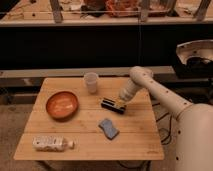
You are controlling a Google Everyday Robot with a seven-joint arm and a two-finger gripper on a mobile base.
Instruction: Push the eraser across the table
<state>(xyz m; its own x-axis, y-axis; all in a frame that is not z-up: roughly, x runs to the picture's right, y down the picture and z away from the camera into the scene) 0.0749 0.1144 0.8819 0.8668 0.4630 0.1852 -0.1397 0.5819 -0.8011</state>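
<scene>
While its fingers are pressed together, the gripper (pixel 121 101) is held above the light wooden slatted surface (pixel 135 142).

Matt pale wooden table (pixel 136 142); matt black end effector (pixel 121 101); smooth white arm (pixel 161 98).
</scene>
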